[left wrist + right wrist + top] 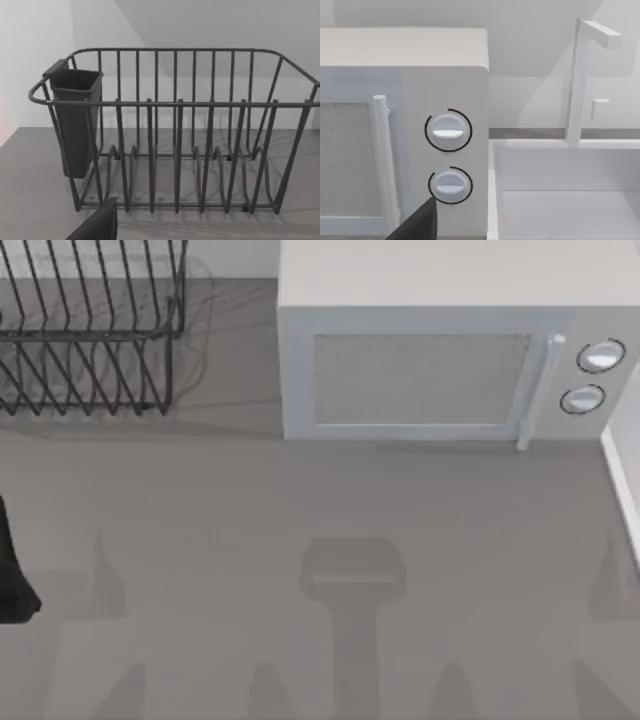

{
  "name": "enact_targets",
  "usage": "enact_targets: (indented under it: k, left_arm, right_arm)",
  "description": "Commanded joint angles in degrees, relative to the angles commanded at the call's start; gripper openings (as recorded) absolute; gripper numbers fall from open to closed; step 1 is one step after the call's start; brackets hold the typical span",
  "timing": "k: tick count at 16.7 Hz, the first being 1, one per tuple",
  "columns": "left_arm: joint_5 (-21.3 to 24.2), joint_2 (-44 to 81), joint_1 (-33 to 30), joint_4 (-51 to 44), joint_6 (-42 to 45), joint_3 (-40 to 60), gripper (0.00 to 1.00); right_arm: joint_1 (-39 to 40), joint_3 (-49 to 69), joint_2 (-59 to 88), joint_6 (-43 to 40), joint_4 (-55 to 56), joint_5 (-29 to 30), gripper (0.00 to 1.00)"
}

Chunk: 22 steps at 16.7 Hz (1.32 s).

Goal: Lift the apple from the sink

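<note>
- Top view: a wire dish rack (90, 330) sits at the far left of the desk (300, 510). A white microwave (440, 360) stands to its right, well apart from it.
- A white rim of the sink (622, 480) runs along the desk's right edge, just beside the microwave's dial end.
- Left arm (12, 580): a black part of it pokes in at the left edge of the top view, low over the desk and in front of the rack.
- Left wrist view faces the rack (190, 130) head-on and adds a dark cutlery cup (75, 120) hung on one end of the rim.
- A dark wedge of the left gripper (100, 225) sits at the frame edge, short of the rack. Whether it is apart or together cannot be told.
- Right wrist view faces the microwave's (405, 75) control end and the sink (570, 200) right beside it. The sink is a white basin with an upright faucet (577, 80) behind.
- A dark wedge of the right gripper (420, 222) sits just below the lower dial. Its grip state cannot be told either.
- Count: one rack, one cutlery cup, one microwave, one door handle (382, 160), two dials (448, 131), one sink, one faucet.
- Apple: its place cannot be told from these views.
</note>
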Motion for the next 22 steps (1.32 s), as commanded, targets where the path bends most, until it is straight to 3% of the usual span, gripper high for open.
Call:
enact_targets:
  k: [16, 22]
  left_arm:
    - [0.0, 0.0, 0.0, 0.0, 0.0, 0.0, 1.00]
    - [0.0, 0.0, 0.0, 0.0, 0.0, 0.0, 1.00]
  right_arm:
    - [0.0, 0.0, 0.0, 0.0, 0.0, 0.0, 1.00]
    - [-1.5, 9.4, 11.6, -1.4, -5.9, 0.0, 1.00]
